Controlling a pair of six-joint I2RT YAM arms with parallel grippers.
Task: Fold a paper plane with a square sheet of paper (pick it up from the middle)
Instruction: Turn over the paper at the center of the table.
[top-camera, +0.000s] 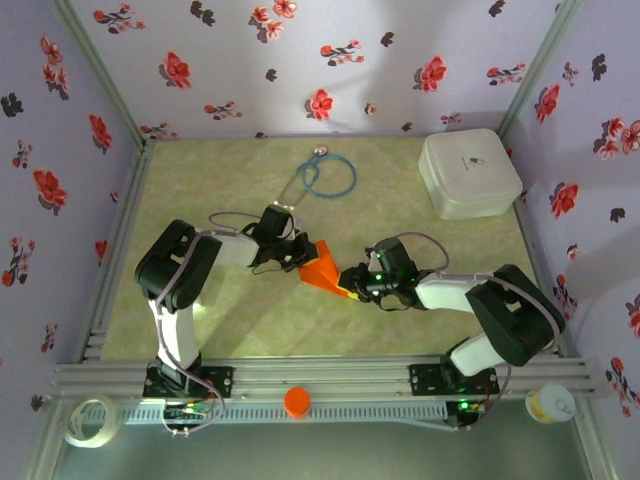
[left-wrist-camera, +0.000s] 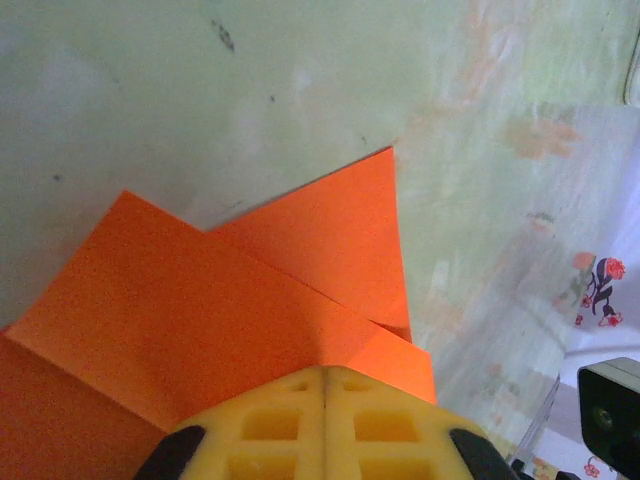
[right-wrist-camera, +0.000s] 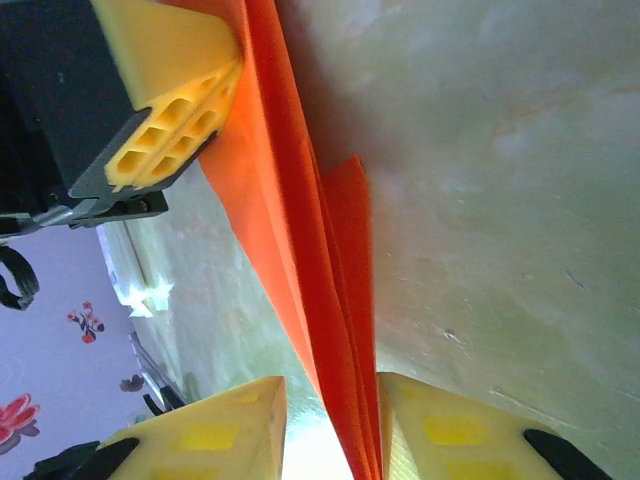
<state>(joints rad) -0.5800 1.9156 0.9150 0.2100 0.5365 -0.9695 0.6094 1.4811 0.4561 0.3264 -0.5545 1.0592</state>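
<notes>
Near the middle of the surface (top-camera: 250, 330), left jaws pinch the folded paper (top-camera: 320, 268) to steady it while right jaws, slightly spread, straddle its layers, likely to crease them.

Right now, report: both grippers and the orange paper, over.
Left gripper shut on folded orange paper. Right gripper open, paper between its jaws. Blue cord loop lies apart, beyond.
</notes>
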